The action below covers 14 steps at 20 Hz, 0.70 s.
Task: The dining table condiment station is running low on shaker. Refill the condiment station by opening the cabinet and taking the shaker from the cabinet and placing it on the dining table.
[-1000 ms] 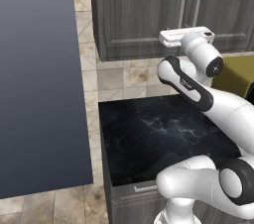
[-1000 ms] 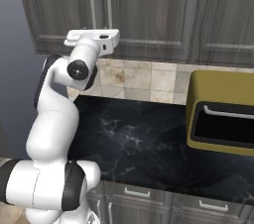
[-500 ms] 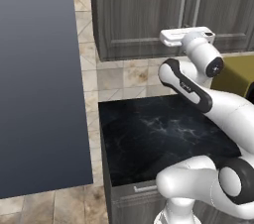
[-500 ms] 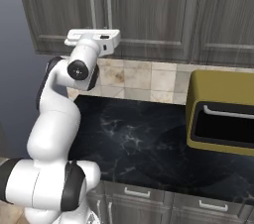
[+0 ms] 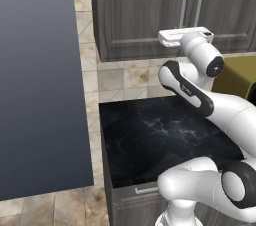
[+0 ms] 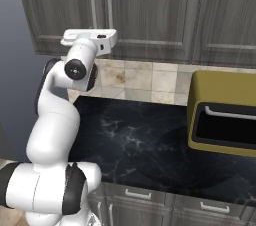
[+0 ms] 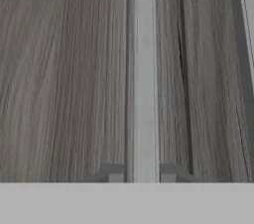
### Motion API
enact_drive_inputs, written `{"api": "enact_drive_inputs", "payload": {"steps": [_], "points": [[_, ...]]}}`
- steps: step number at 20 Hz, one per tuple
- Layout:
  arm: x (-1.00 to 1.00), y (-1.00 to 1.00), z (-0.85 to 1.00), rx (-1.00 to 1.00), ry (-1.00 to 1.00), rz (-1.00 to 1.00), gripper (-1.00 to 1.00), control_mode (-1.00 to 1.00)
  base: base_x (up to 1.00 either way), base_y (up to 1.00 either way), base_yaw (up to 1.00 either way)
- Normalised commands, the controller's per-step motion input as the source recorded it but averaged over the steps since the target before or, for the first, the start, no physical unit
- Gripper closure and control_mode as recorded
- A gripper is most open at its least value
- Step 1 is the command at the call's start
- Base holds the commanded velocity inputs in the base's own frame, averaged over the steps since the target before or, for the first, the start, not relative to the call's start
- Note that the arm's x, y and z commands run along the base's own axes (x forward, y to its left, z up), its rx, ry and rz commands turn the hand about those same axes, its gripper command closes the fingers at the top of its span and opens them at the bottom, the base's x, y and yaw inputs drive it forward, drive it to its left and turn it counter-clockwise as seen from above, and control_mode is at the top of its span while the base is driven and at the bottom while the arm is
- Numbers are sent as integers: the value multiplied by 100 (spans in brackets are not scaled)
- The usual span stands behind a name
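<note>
- The cabinet (image 5: pixel 150 15), doors closed, hangs above the black marble counter (image 5: pixel 160 135).
- The gripper (image 7: pixel 142 173) is clenched on a silver bar handle (image 7: pixel 145 69) of the cabinet.
- An olive appliance (image 6: pixel 225 115) sits below the cabinet.

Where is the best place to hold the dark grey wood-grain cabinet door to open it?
Grip the long vertical silver bar handle near its lower end, coming straight at the dark grey wood-grain cabinet door from the front. The bar stands off the panel, so a finger fits each side. The gripper is shut on it there.
</note>
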Motion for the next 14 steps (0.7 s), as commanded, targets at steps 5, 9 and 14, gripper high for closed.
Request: {"api": "enact_drive_inputs", "payload": {"steps": [5, 9, 14], "points": [[-2, 42, 17, -2, 1, 0, 100, -100, 0, 0, 0], [-24, 50, 21, 0, 0, 1, 100, -100, 0, 0, 0], [-57, 59, 28, 0, 0, 1, 100, -100, 0, 0, 0]]}}
